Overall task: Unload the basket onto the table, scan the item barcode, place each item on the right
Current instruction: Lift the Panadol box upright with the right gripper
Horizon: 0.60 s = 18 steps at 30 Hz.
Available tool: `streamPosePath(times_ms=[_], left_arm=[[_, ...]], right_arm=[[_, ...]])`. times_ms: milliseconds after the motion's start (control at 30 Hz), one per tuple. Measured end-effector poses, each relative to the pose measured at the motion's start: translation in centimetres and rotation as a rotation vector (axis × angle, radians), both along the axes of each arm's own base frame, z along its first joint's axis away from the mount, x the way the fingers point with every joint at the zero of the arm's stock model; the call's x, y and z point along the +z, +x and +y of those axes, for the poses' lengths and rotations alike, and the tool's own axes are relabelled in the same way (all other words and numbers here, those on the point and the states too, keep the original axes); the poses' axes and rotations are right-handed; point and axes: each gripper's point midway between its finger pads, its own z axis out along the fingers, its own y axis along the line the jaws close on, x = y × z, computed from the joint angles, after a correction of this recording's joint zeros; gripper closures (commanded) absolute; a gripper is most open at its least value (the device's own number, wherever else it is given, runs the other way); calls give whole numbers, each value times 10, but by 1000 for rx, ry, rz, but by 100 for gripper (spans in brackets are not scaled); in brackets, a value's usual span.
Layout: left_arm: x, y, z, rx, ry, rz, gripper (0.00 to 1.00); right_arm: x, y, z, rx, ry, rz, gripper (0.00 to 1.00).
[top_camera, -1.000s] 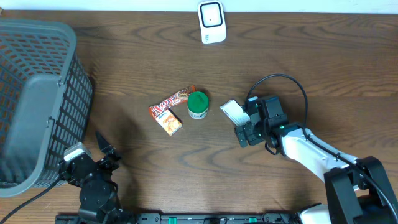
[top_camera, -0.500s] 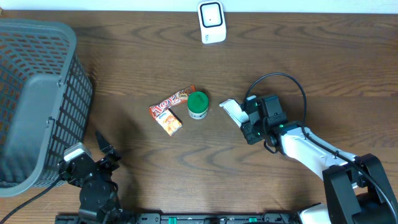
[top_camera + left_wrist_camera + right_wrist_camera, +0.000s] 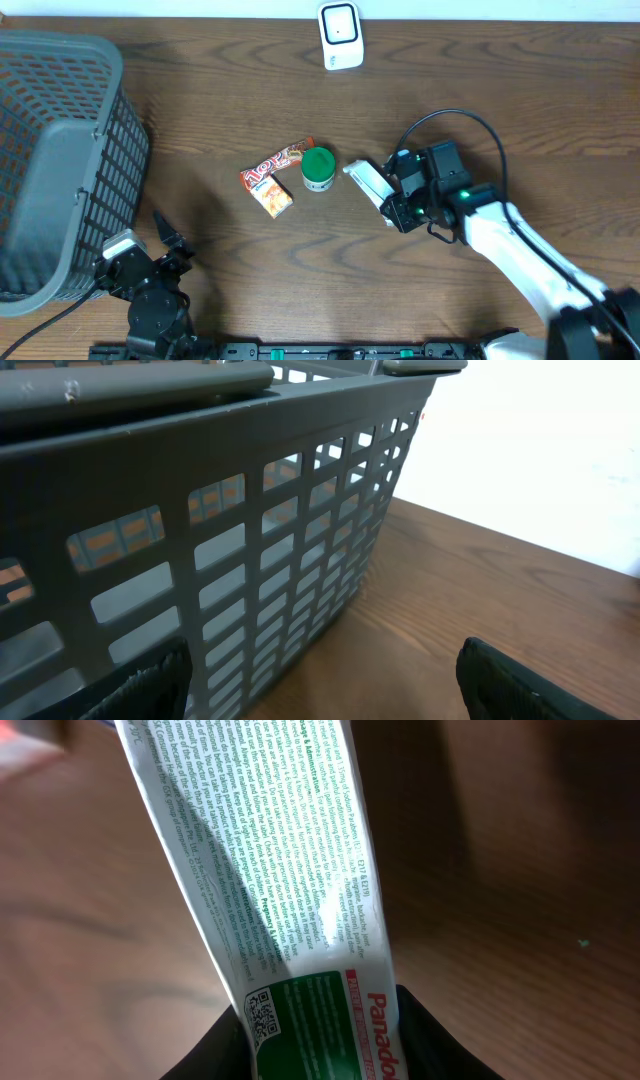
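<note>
The table (image 3: 200, 90) is showing dark brown wood grain with a dull, matt finish, while the grey basket (image 3: 120, 170) is looking like moulded plastic, smooth and matt. The Panadol carton (image 3: 290, 870) is catching light on its smooth printed cardboard, and the snack wrapper (image 3: 272, 162) is gleaming like glossy foil.

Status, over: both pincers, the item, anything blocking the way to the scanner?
Right pincer shut on white medicine box. Left pincer open, empty, beside basket. Nothing between box and scanner; green-lidded jar close beside box.
</note>
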Motion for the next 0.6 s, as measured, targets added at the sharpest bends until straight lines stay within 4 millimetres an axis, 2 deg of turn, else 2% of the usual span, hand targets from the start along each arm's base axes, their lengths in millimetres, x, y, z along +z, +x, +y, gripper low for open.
streamPosePath(times_ms=[133, 267, 400, 600], left_arm=[[0, 0, 0, 0, 0, 0, 15], [0, 0, 0, 0, 0, 0, 15], [0, 0, 0, 0, 0, 0, 15], [0, 0, 0, 0, 0, 0, 15]], right_arm=[[31, -14, 9, 36, 88, -15, 70], [63, -38, 24, 99, 222, -9, 70], [88, -53, 36, 127, 341, 0, 72], [107, -68, 50, 141, 480, 77, 70]])
